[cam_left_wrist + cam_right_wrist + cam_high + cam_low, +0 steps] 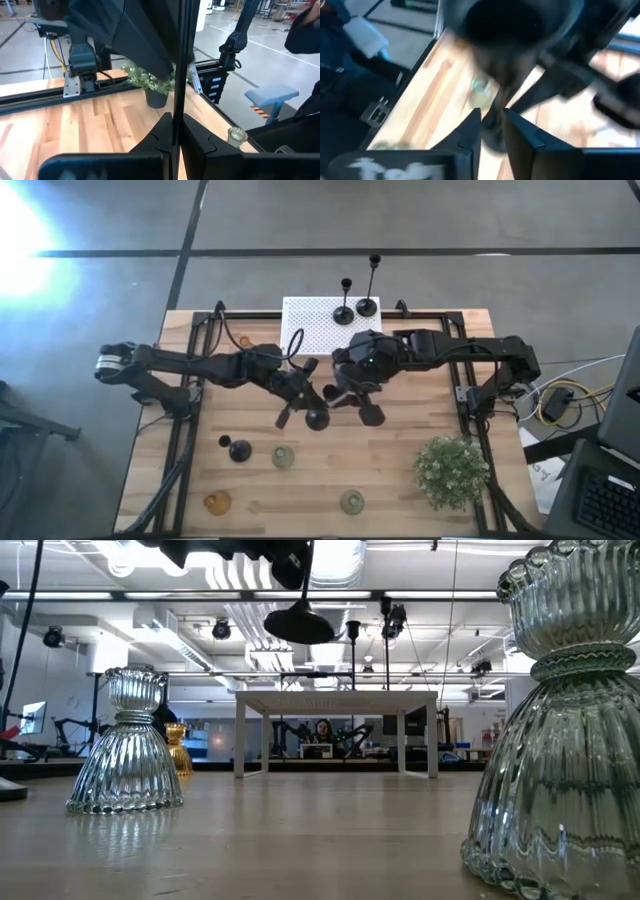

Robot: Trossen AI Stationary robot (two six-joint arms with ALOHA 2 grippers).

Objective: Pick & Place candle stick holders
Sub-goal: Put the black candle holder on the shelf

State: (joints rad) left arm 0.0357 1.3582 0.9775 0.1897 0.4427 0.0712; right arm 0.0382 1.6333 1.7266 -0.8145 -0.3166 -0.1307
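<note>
Left wrist view: left tool pinches black holder stem; high view hides grip; right tool unclear.

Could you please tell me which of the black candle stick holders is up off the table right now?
The black holder at mid-table, gripped by its stem in the left gripper. Two others stand on the white rack; one sits on the table.

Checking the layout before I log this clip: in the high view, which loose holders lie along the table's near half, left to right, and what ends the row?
Amber holder → black holder → green holder → second green holder → plant.
</note>
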